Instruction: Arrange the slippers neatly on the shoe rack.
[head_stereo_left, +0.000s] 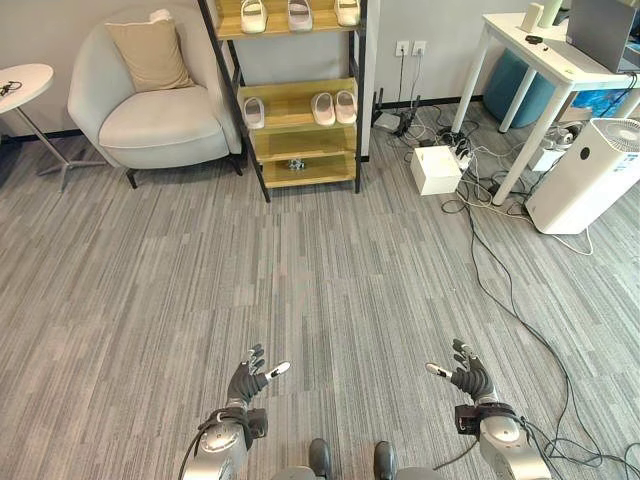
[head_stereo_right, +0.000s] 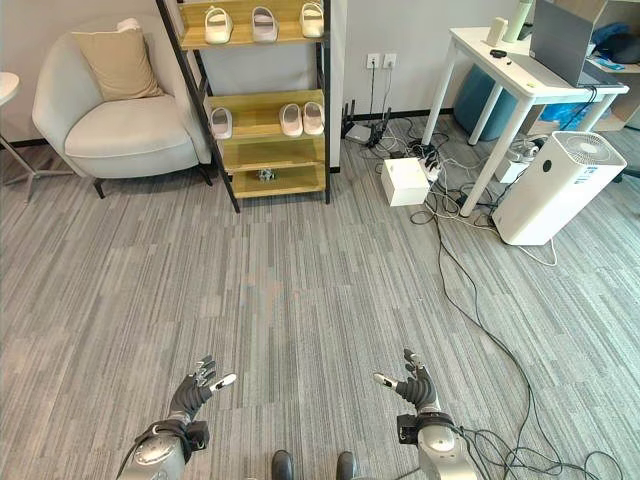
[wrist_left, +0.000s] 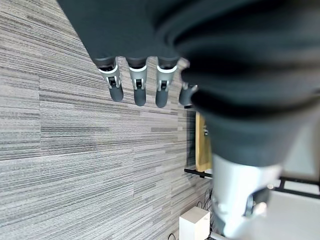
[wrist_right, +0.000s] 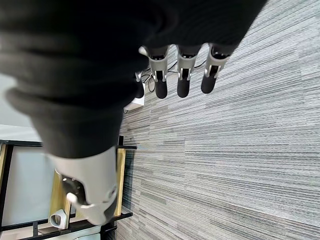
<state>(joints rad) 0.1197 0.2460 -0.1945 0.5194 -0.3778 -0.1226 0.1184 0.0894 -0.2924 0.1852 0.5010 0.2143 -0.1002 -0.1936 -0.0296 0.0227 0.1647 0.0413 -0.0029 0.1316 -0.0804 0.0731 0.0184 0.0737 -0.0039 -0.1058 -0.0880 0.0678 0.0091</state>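
White slippers (head_stereo_left: 334, 106) (wooden rack (head_stereo_left: 290, 100)), grey striped floor (head_stereo_left: 300, 280).

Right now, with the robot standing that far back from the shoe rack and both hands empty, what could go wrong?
Cables trail across the floor on the robot's right, so a step that way might snag them. The shoe rack stands tight beside the armchair, leaving little room on that side. On the middle shelf a single slipper lies apart from a pair; reaching with the open left hand or right hand could knock the neat ones askew.
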